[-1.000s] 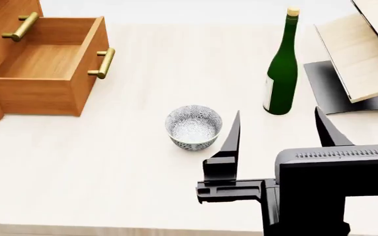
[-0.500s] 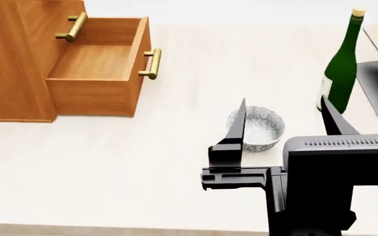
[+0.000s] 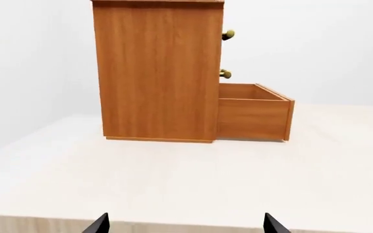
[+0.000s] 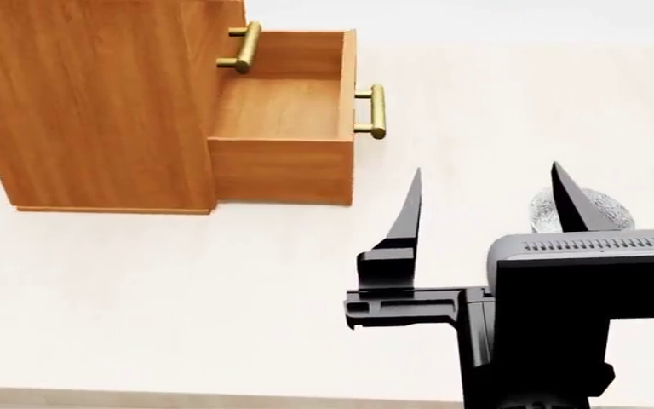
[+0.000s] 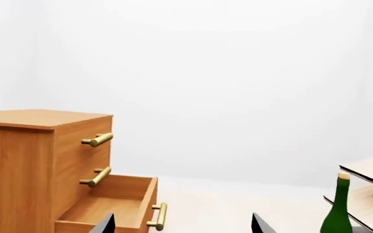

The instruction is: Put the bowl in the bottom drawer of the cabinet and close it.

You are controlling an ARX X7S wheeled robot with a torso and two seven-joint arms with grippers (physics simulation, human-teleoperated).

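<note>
The blue-grey patterned bowl [image 4: 582, 209] sits mostly hidden behind the right gripper [image 4: 484, 198], whose jaws gape wide, empty. The bottom drawer [image 4: 287, 128] stands open beyond the jaws; the left gripper [image 3: 185, 224], showing 2 tips, is also spread, empty.

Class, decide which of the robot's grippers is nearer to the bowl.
Right. In the head view the right gripper stands wide open beside the bowl, one fingertip overlapping it. The left gripper shows only in its wrist view, facing the cabinet, no bowl in sight.
</note>
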